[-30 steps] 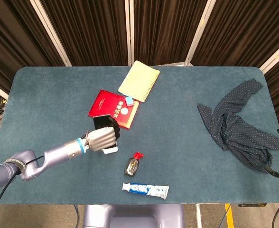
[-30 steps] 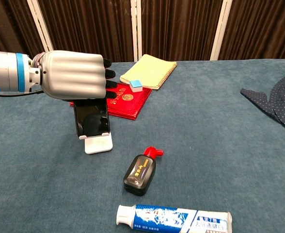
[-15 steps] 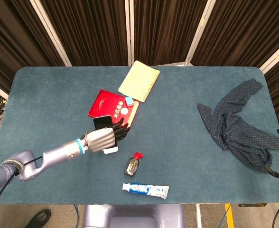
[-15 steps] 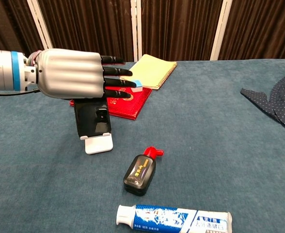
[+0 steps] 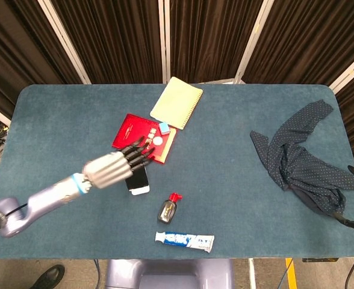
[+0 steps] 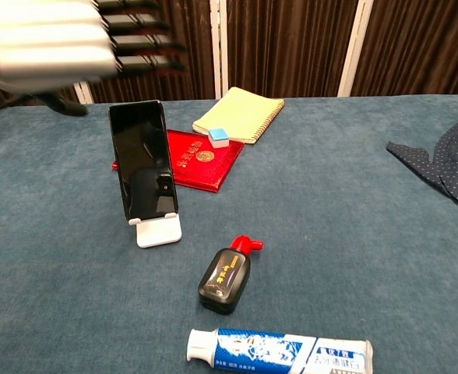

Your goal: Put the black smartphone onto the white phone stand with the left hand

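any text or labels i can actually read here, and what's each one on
None reads clearly.
Ink bottle: gold characters on its label, too small to read.
Toothpaste tube: blue printing, too blurred to read.
Red booklet: a gold round emblem, no legible words.
Black smartphone: screen dark, no text.

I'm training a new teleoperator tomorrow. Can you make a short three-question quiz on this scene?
1. True or false: the black smartphone leans upright on the white phone stand.
2. The left hand is: A) gripping the phone, B) open, apart from it, C) pressing the stand.
3. What small item lies on the red booklet by the yellow notebook?

Key: 1 true. 2 B. 3 a small blue-and-white eraser.
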Tool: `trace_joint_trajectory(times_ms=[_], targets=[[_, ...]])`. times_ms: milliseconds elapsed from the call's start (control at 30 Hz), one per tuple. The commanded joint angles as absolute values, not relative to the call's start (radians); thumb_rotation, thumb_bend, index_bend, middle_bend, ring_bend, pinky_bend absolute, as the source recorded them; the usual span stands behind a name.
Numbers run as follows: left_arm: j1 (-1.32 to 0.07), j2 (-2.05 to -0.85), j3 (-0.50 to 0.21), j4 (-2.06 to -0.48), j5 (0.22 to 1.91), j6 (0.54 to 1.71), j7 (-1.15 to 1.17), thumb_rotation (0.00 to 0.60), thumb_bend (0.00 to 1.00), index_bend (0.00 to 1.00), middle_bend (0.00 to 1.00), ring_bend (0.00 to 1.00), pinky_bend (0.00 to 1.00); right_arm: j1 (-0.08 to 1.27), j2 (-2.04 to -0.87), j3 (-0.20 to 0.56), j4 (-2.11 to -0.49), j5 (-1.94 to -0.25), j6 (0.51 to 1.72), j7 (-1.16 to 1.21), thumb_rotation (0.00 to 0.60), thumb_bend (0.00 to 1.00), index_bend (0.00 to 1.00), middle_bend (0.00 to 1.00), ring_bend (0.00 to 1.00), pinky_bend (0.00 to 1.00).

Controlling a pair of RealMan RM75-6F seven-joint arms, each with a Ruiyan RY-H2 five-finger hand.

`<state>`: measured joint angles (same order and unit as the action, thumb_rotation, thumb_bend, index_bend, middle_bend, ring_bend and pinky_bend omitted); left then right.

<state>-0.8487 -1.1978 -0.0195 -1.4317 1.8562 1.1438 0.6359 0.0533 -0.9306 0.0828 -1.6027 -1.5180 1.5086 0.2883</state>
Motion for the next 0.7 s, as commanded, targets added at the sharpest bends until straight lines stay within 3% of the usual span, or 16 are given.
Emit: trace_joint_trajectory(times_ms=[33, 167, 433, 700], targets=[[-0.690, -1.153, -0.044, -1.524, 1.694, 1.297, 0.513, 0.600, 0.00, 0.00, 0.00, 0.00, 0.00, 0.053, -0.931, 0.081, -1.606, -1.522, 1.509, 0.284, 0.600, 0.00, 0.00, 0.00, 0.00, 0.00], [-0.580, -1.129, -0.041, -1.611, 1.584, 1.376, 0.398, 0.600, 0.00, 0.00, 0.00, 0.00, 0.00, 0.055, -0.931, 0.080, -1.609, -1.526, 1.510, 0.277, 0.600, 0.00, 0.00, 0.00, 0.00, 0.00], [-0.314, -1.077, 0.031, -1.708, 1.399, 1.525, 0.176, 0.600, 0.00, 0.00, 0.00, 0.00, 0.00, 0.053, -0.932, 0.081, -1.618, -1.525, 1.516, 0.256, 0.600, 0.00, 0.00, 0.00, 0.00, 0.00], [-0.176, -1.093, 0.055, -1.705, 1.351, 1.619, 0.126, 0.600, 0.00, 0.00, 0.00, 0.00, 0.00, 0.055, -0.943, 0.077, -1.627, -1.529, 1.516, 0.216, 0.600, 0.00, 0.00, 0.00, 0.00, 0.00]])
